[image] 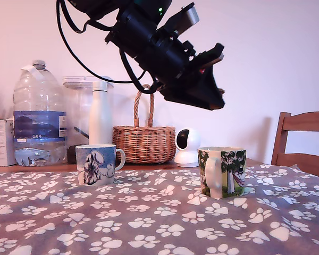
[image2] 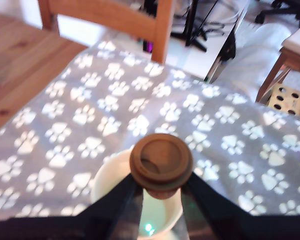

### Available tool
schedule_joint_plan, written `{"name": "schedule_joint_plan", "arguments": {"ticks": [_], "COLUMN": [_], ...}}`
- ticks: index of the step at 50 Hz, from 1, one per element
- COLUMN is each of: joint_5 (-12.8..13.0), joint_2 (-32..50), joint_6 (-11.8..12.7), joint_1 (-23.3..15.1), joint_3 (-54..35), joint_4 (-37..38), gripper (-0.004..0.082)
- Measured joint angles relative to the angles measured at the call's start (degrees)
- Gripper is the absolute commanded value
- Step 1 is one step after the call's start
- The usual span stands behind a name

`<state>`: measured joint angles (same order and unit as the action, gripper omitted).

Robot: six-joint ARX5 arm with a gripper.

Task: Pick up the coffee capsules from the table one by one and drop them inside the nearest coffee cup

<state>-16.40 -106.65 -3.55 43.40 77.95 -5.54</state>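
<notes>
Capsule-catching happens over the table (image: pixel 165 223), the largest thing here, spread with a soft grey-mauve cloth printed all over with white paw prints. Above it hangs the black arm, cables looping from it, its gripper (image2: pixel 161 192) tilted downward and raised well clear of the cloth in the exterior view. The wrist view shows the two dark fingers (image2: pixel 121 202) closed on a coffee capsule (image2: pixel 161 161), a round brown piece with a flat, rimmed face, pinched from both sides. Directly beneath it lies the open white mouth of the coffee cup (image: pixel 223 171), a glossy ceramic mug with green trees on it, standing toward the exterior view's right. A blue-and-white mug (image: pixel 97 164) stands well apart toward that view's left. Behind are a wicker basket (image: pixel 144 142), a large clear water bottle (image: pixel 39 114) and a small white camera (image: pixel 187 148).
</notes>
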Motion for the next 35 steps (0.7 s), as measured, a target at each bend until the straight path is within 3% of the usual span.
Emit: {"name": "schedule_joint_plan", "arguments": {"ticks": [12, 23, 35], "joint_5": [0.44, 2.49, 3.41], "joint_2": [-4.35, -11.47, -18.40], "joint_6": [-0.13, -2.64, -3.54], "joint_1": [0.09, 0.52, 1.25], "joint_3": [8.92, 20.68, 30.38], "joint_4": [-8.09, -19.74, -29.00], "gripper": [0.0149, 0.0149, 0.0149]}}
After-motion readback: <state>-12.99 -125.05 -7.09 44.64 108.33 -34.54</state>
